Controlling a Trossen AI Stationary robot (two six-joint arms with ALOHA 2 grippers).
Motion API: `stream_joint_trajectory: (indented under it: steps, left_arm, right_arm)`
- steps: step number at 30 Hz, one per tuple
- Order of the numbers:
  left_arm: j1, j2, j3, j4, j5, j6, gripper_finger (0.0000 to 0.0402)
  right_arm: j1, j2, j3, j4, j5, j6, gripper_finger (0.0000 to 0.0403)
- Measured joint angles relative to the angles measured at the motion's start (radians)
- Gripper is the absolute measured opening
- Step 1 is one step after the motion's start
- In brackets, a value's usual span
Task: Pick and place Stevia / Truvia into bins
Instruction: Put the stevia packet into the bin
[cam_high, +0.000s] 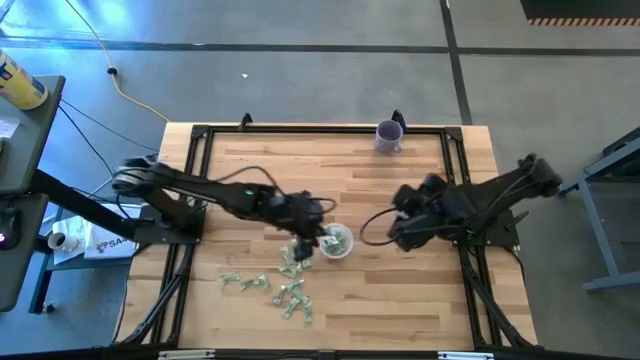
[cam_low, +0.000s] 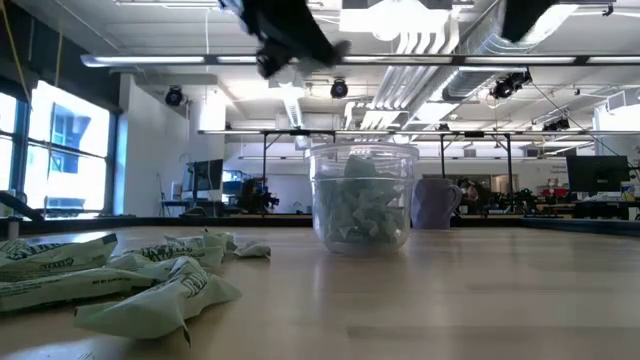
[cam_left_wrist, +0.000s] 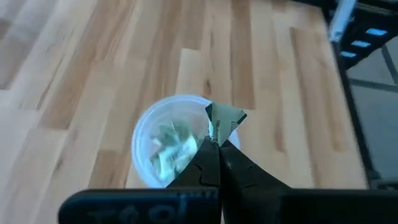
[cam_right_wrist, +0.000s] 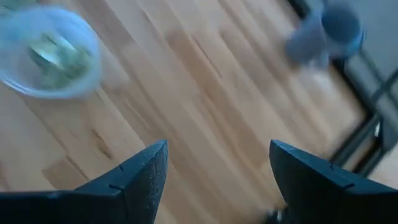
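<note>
The clear cup (cam_high: 336, 242) stands near the table's middle, holding several pale green sachets (cam_low: 364, 198). More sachets lie loose on the wood near the near edge (cam_high: 270, 285), and they also show in the low view (cam_low: 120, 275). My left gripper (cam_left_wrist: 214, 144) hovers right above the cup's rim (cam_left_wrist: 149, 124), shut on one sachet (cam_left_wrist: 222, 118). My right gripper (cam_right_wrist: 217, 165) is open and is in motion to the right of the cup (cam_right_wrist: 50, 53), above bare wood. My left gripper pinches one pale green sachet by its lower edge (cam_left_wrist: 216, 134) between its two fingertips, coming from above and pointing down. The sachet sticks out past the fingertips, lifted clear, over the cup's rim.
A purple opaque cup (cam_high: 389, 135) stands by the table's far edge, also seen in the low view (cam_low: 436, 203) behind the clear cup. Bare wood lies between the clear cup and the right arm (cam_high: 470, 205). A black frame runs round the table (cam_high: 200, 135).
</note>
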Motion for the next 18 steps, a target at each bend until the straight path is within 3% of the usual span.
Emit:
stream_joint_trajectory:
  steps: [3,6,13,18]
  left_arm:
    - [0.029,0.121,0.043,0.056,0.013,0.006,0.0030]
    - [0.043,0.221,0.074,0.020,-0.015,0.010,0.0078]
    - [0.030,0.223,0.285,-0.457,-0.017,0.013,0.0241]
    - [-0.019,0.152,0.308,-0.740,-0.045,0.016,0.0306]
  right_arm:
    - [0.025,-0.078,-0.125,0.005,-0.060,0.092,0.0271]
    - [0.051,-0.118,-0.196,0.044,-0.101,0.129,0.0271]
    - [0.062,-0.098,-0.231,0.164,-0.087,0.057,0.0271]
    - [0.026,-0.051,-0.231,0.318,-0.086,-0.113,0.0271]
